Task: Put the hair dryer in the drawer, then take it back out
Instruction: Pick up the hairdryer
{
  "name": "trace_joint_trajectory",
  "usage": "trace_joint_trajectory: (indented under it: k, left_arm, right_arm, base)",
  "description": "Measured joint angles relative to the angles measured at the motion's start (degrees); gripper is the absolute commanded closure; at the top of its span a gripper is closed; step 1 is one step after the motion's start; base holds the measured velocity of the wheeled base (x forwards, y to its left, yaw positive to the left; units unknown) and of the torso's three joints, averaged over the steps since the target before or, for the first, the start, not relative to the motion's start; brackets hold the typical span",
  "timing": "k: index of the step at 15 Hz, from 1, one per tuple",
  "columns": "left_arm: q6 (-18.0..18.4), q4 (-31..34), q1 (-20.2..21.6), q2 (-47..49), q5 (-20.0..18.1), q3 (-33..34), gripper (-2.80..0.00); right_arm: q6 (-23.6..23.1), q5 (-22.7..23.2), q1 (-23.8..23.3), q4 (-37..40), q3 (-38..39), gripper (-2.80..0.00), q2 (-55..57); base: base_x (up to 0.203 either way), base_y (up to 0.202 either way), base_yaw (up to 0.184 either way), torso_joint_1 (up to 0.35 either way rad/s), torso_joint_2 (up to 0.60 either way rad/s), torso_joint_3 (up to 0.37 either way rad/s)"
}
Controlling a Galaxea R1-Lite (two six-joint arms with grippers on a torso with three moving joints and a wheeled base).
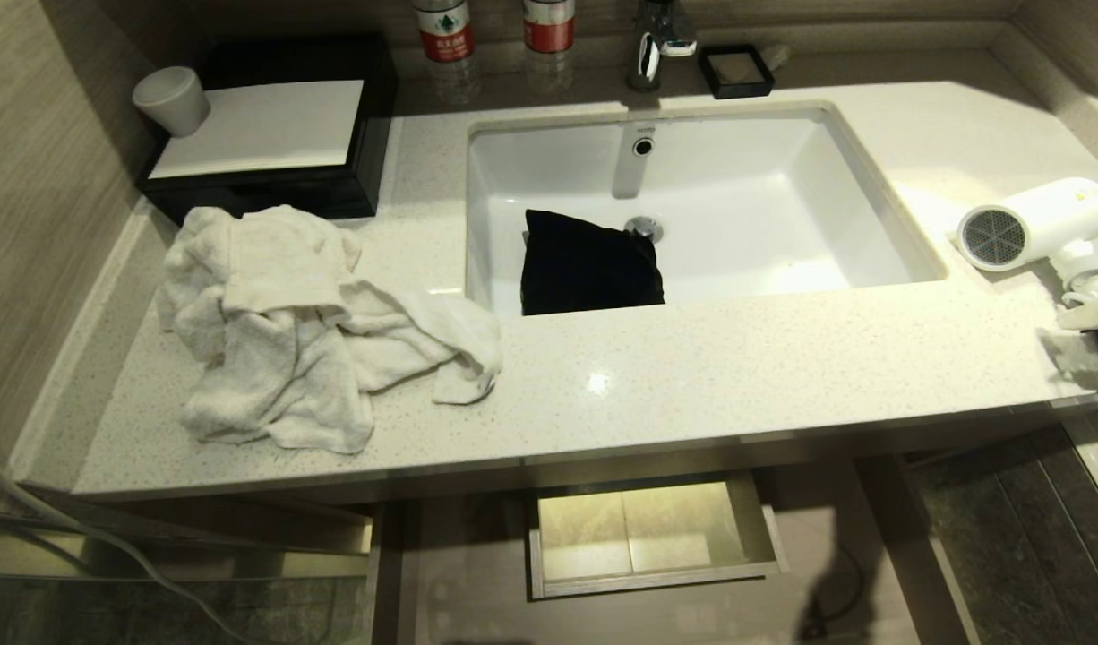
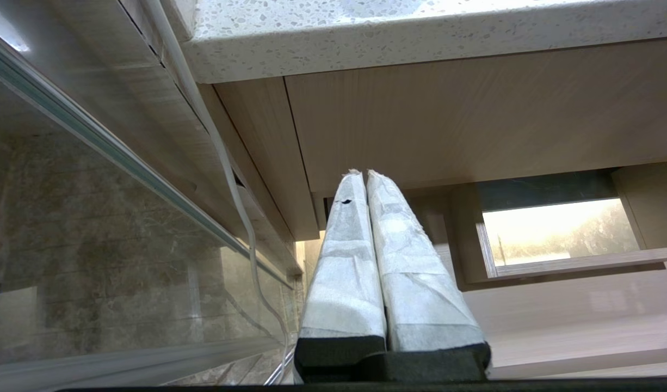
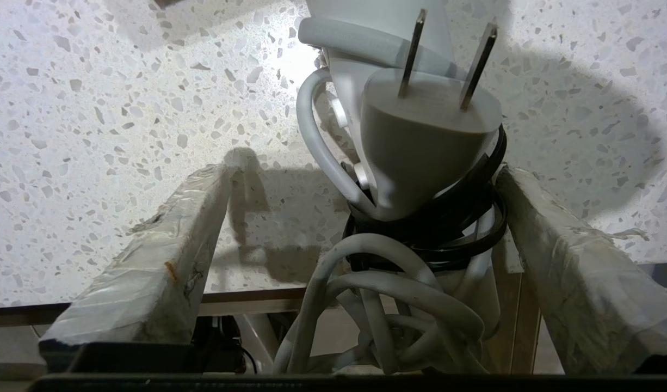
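Note:
The white hair dryer (image 1: 1033,224) lies on the counter at the far right, with its grey mesh grille facing the sink and its handle toward the counter's front edge. My right gripper (image 1: 1086,333) is at that handle end, at the picture's right edge. In the right wrist view the right gripper (image 3: 366,171) is open, its taped fingers (image 3: 165,261) wide apart on either side of the hair dryer's coiled cord (image 3: 399,294) and plug (image 3: 426,136). Below the counter the drawer (image 1: 656,578) stands pulled out, its pale inside bare. The left gripper (image 2: 364,174) is shut and holds nothing, low beside the vanity.
A crumpled white towel (image 1: 307,331) covers the counter's left part. A black cloth (image 1: 589,269) lies in the sink (image 1: 871,179). At the back stand a black box (image 1: 262,179), a cup (image 1: 173,98), two bottles (image 1: 446,36), the faucet (image 1: 656,40) and a black dish (image 1: 735,70).

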Motion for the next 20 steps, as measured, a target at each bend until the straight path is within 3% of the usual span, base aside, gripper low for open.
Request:
trace_joint_trajectory:
  k: [20]
  left_arm:
    - [0.0, 0.0, 0.0, 0.0, 0.0, 0.0, 0.0]
  right_arm:
    - [-3.9, 0.5, 0.0, 0.6, 0.1, -2.8, 1.3]
  base:
    - [0.0, 0.0, 0.0, 0.0, 0.0, 0.0]
